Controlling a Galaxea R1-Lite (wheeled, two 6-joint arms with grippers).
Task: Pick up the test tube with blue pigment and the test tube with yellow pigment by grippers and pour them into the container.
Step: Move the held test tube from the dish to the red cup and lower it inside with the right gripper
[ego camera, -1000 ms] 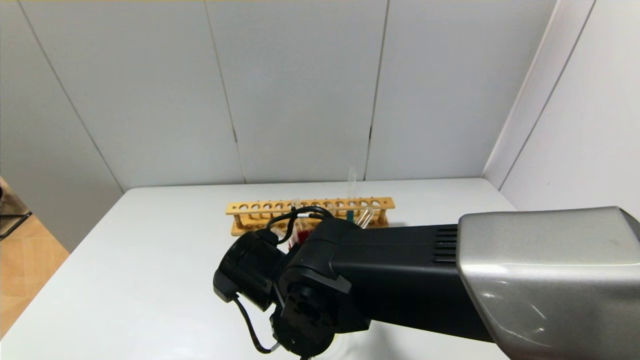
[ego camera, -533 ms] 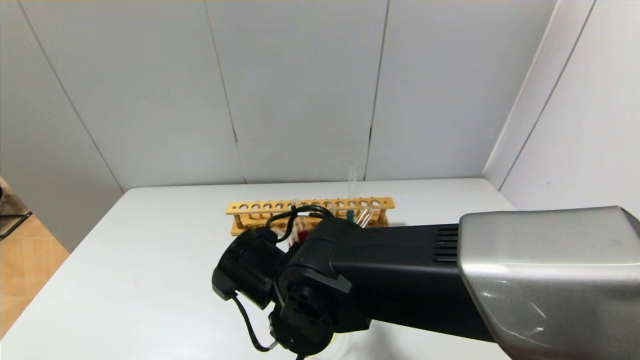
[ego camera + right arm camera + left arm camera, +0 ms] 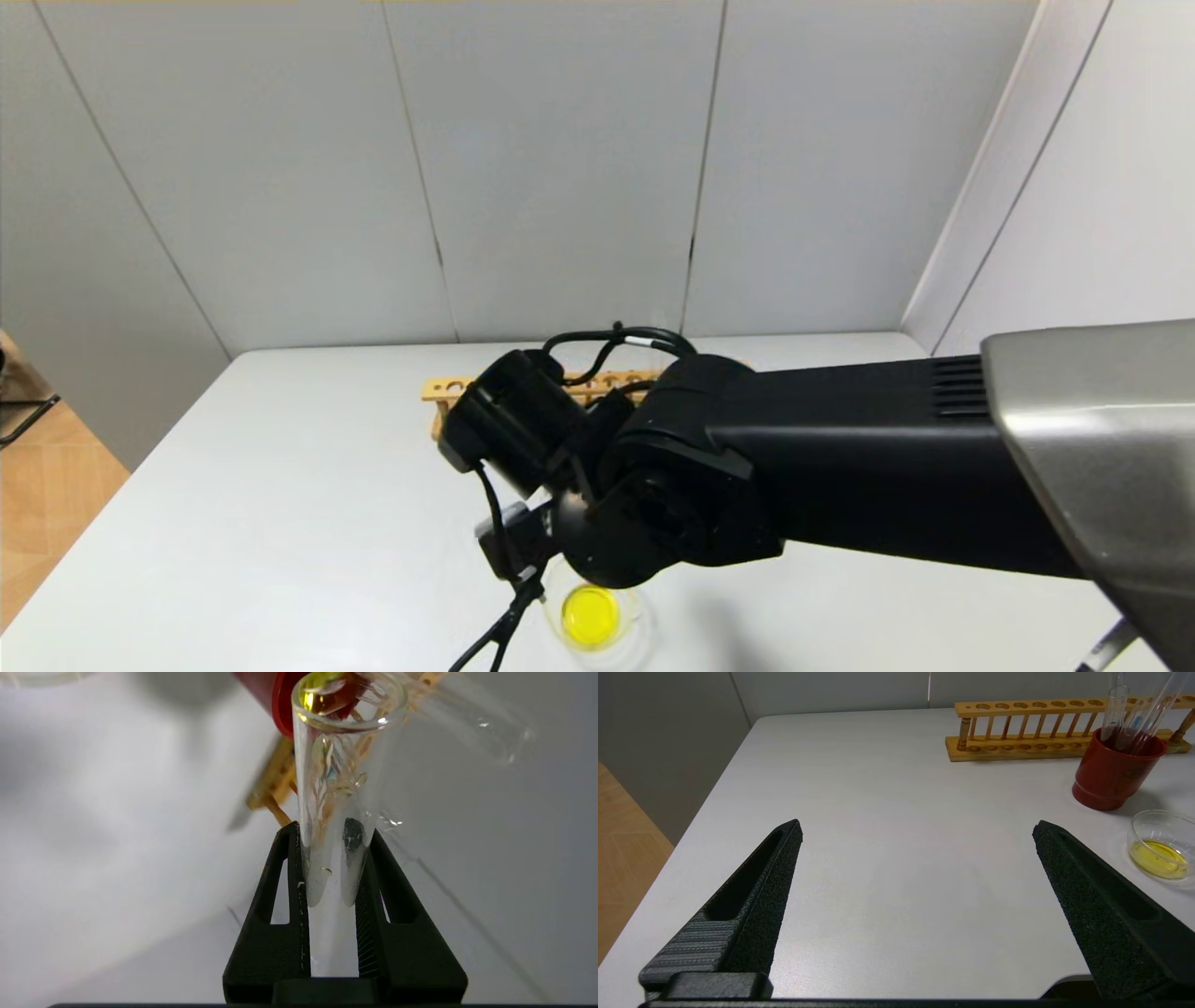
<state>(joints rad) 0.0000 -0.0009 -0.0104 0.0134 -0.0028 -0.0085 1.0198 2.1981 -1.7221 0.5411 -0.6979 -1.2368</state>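
My right gripper (image 3: 334,849) is clamped tight on the test tube with yellow pigment (image 3: 341,765), nearly drained. The container (image 3: 602,621) below holds yellow liquid. Left gripper (image 3: 917,830) is parked, fingers spread wide.

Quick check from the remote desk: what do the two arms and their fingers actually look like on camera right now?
The right arm has a silver-grey shell, then a matte black section with vent slots, ending in a rounded black wrist with looping black cables. The right gripper has black wedge-shaped fingers with triangular cut-outs. The left gripper has long, tapered black fingers with grainy pads, hollow slots and ribbed bases. No markings visible.
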